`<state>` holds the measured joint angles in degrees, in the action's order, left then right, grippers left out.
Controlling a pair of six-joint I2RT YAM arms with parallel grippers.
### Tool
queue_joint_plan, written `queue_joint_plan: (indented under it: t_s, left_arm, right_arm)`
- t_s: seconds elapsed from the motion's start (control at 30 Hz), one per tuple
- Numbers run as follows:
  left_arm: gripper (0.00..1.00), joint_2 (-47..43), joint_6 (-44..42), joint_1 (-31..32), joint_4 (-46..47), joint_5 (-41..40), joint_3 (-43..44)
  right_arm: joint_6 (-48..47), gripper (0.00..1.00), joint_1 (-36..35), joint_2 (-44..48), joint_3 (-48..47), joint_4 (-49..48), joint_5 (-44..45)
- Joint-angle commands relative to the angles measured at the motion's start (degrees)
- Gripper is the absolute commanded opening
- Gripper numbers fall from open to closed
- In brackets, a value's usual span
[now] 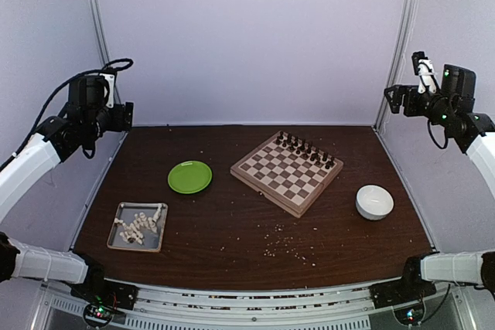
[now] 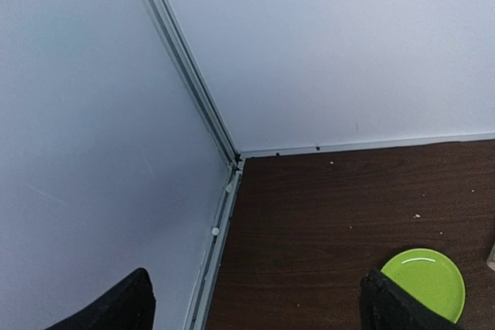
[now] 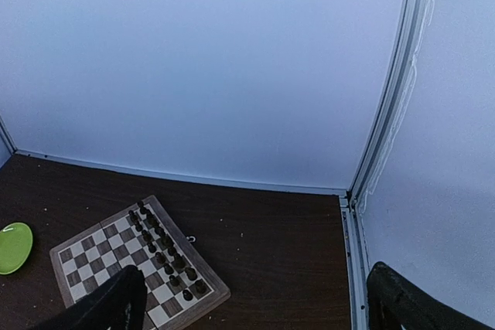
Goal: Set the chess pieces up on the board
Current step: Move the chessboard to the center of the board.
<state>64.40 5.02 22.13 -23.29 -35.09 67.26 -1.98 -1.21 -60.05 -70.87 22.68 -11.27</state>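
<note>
Board (image 1: 282, 179): brown checkered, set at a slant.
Dark pieces (image 1: 308, 150): lined up along its far edge.
White pieces (image 1: 139, 227): heaped in metal tray (image 1: 133, 249).

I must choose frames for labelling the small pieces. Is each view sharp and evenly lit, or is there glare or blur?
Top external: soft even light, but the chess pieces on the board are too small to tell types. Left wrist: a white glare streak on the green plate; the left fingers dark and soft. Right wrist: board sharp, right fingers blurred.

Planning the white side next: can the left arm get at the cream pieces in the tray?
Likely yes: the tray lies uncovered on that arm's side, cream pieces exposed, left gripper open.
</note>
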Motion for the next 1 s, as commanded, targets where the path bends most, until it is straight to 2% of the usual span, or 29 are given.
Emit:
queue_joint_plan:
  t_s: [0.0, 0.17, 0.43, 0.57, 0.73, 0.93, 0.97]
  left_arm:
    - [0.91, 0.27, 1.33, -3.40, 4.88, 8.22, -3.83]
    - [0.80, 4.99, 3.80, -4.64, 3.67, 16.40, -3.27]
    - [0.72, 21.80, 11.84, 1.50, 3.48, 28.61, 6.89]
    - [0.79, 33.66, 15.26, 6.72, 3.24, 31.50, 15.97]
    - [0.83, 48.00, 19.45, 11.41, 0.74, 35.67, 29.82]
    - [0.85, 61.33, 24.90, 13.60, 3.32, 40.62, 39.58]
    - [0.88, 63.41, 25.47, 13.72, 3.16, 41.60, 41.44]
  right_arm:
    - [-1.89, 0.99, -0.05, -1.19, 3.28, -0.42, -0.69]
    - [-6.82, 0.96, -1.02, -3.34, 6.04, 2.57, -3.79]
    - [-15.02, 0.82, -9.00, -8.61, 9.67, 6.87, -3.37]
    - [-19.34, 0.74, -15.96, -10.96, 12.18, 8.80, -3.49]
    - [-22.63, 0.69, -23.12, -13.51, 16.26, 9.59, -3.42]
    - [-23.19, 0.66, -26.93, -19.91, 19.18, 7.91, -4.38]
    - [-22.98, 0.66, -27.20, -21.23, 19.01, 7.83, -4.19]
